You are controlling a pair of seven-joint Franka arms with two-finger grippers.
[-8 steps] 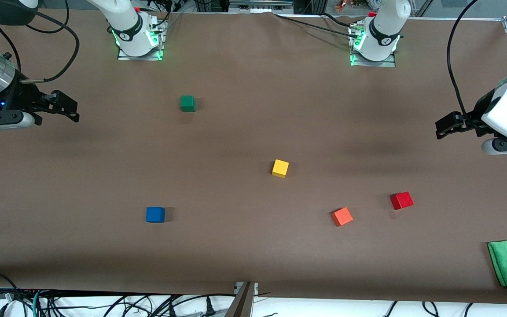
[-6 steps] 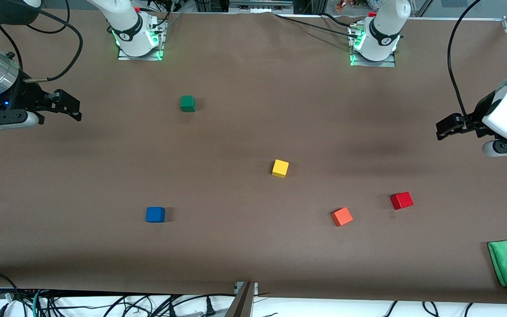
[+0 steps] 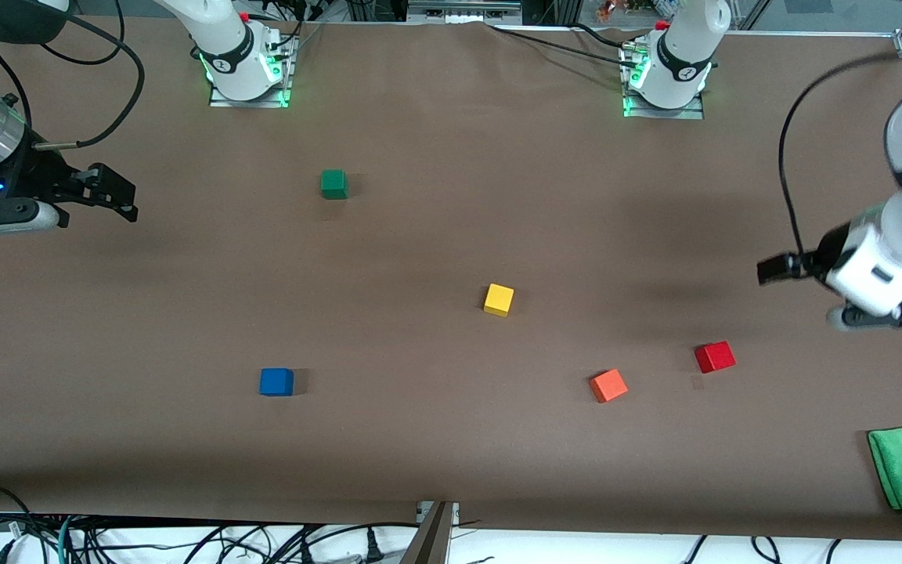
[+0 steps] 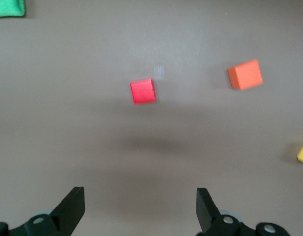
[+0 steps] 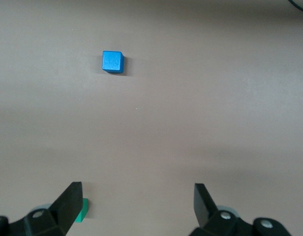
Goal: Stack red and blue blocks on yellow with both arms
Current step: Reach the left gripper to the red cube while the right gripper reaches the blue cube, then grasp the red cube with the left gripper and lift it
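Three task cubes lie apart on the brown surface [image 3: 435, 439]: the yellow cube [image 3: 499, 299] near the middle, the red cube [image 3: 715, 357] toward the left arm's end, the blue cube [image 3: 276, 381] toward the right arm's end. The left tool [image 4: 140, 209], fingers wide and empty, hangs near the red cube, so this arm is closer to it. The right tool [image 5: 134, 206], also wide and empty, is over the surface's end, well apart from blue. No containers are present.
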